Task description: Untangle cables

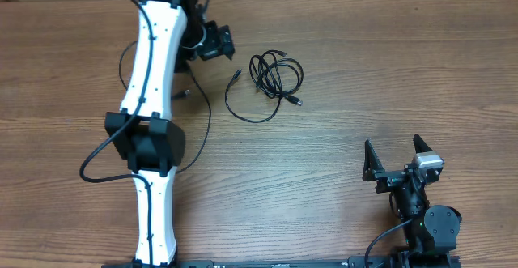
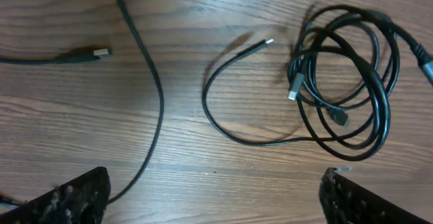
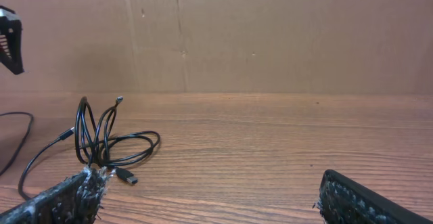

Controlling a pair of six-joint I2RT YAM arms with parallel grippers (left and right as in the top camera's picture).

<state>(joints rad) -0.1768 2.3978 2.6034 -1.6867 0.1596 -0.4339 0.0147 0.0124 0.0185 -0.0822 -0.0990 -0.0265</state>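
The cables (image 1: 275, 77) lie in a loose, tangled coil on the desk (image 1: 405, 74), upper middle of the overhead view, with one strand looping out toward the lower left. The left gripper (image 1: 214, 43) hangs just left of them, released and empty. The right gripper (image 1: 396, 161) sits at lower right, spread and empty, well apart. I'd worry that a pinch into the coil's middle catches several strands and drags the whole knot, or snags what looks like the arm's own wire (image 2: 161, 99). A plug (image 2: 101, 51) at the wrist view's upper left runs off-frame, and I can't tell whose cord it is.
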